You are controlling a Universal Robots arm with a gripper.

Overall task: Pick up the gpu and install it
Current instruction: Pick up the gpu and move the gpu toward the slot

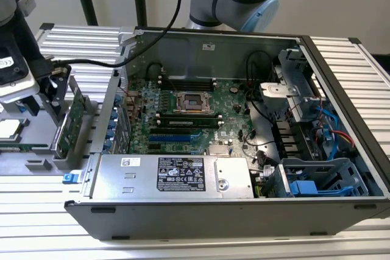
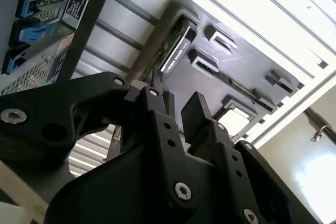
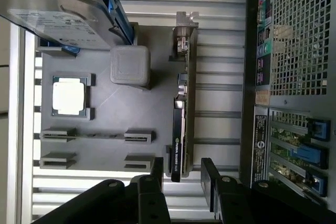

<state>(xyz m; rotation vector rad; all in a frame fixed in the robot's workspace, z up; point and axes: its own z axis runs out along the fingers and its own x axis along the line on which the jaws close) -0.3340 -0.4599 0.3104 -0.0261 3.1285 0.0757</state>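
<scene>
Spread wide and holding nothing, the gripper (image 3: 182, 165) hangs over the gpu (image 3: 181, 124) — which stands on edge in the grey holder (image 3: 105, 129), just outside the computer case (image 3: 294, 51). A sound grasp, I judge, needs the card centred between the fingers and gripped squarely.

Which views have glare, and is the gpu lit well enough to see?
Second wrist view: slats washed out by glare, gpu shaded but visible. First wrist view: CPU glares white, gpu evenly lit. Exterior view: even light, little glare.
</scene>
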